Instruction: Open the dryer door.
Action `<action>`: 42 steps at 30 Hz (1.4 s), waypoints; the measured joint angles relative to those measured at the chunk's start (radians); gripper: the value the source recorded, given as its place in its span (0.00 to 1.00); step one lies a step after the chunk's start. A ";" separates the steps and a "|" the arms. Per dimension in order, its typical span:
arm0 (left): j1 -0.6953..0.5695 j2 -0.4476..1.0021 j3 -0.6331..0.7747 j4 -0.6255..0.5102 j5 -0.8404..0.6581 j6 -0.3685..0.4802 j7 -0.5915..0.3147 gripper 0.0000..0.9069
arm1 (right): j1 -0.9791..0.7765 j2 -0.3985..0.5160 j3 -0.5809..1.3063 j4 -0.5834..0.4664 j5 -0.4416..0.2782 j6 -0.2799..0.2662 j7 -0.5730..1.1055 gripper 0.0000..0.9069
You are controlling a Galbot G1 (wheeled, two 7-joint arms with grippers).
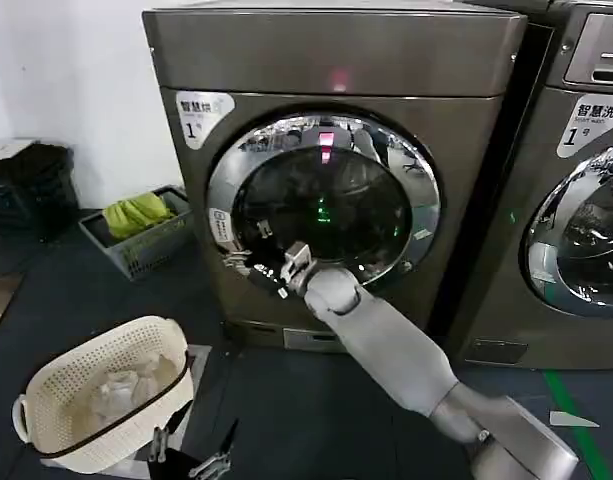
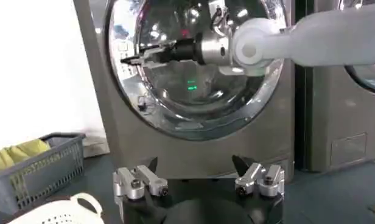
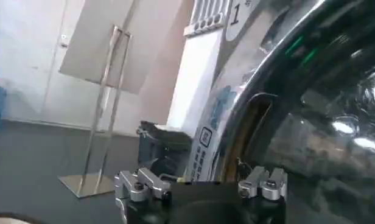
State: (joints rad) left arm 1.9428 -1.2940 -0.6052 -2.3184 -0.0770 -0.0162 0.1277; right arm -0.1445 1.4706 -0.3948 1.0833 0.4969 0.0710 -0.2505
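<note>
On the dark floor (image 1: 76,290), the right hand (image 1: 254,262) met the dryer door (image 1: 324,200)'s left chrome rim, its grip unclear; the left hand (image 1: 191,455) hung spread by a white basket (image 1: 96,395).

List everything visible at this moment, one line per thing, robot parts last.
dryer door: one, chrome ring around dark glass, front of the bronze-grey machine, looks shut.
bronze-grey machine: one, centre, labelled 1.
neighbouring grey machine: one, to its right, with its own chrome door.
laundry basket: one, cream, floor front left, white cloth inside.
grey crate: one, floor beside the machine, yellow-green cloth inside.
black bin: one, against the far-left wall.
right end effector: one, at the dryer door's lower-left rim, on the grey arm.
left end effector: one, fingers open, low near the floor by the basket.
</note>
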 joint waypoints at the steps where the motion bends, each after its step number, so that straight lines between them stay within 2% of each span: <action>1: 0.000 0.000 0.000 0.000 -0.001 0.000 0.000 1.00 | 0.001 0.002 -0.001 -0.004 0.000 0.001 -0.003 1.00; 19: 0.000 0.002 -0.001 0.007 -0.001 -0.001 0.000 1.00 | 0.027 0.021 -0.025 -0.044 0.014 0.027 -0.072 1.00; 28: -0.004 0.002 -0.002 0.012 -0.002 -0.002 0.000 1.00 | 0.020 -0.014 -0.050 0.006 0.068 0.022 -0.120 1.00; 42: -0.030 0.010 -0.054 0.026 -0.048 0.004 -0.002 1.00 | 0.018 -0.077 -0.083 0.101 0.110 0.015 -0.171 1.00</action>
State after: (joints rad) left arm 1.9132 -1.2835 -0.6588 -2.2929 -0.1250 -0.0122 0.1259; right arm -0.1260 1.3932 -0.4778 1.1847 0.6067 0.0859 -0.4212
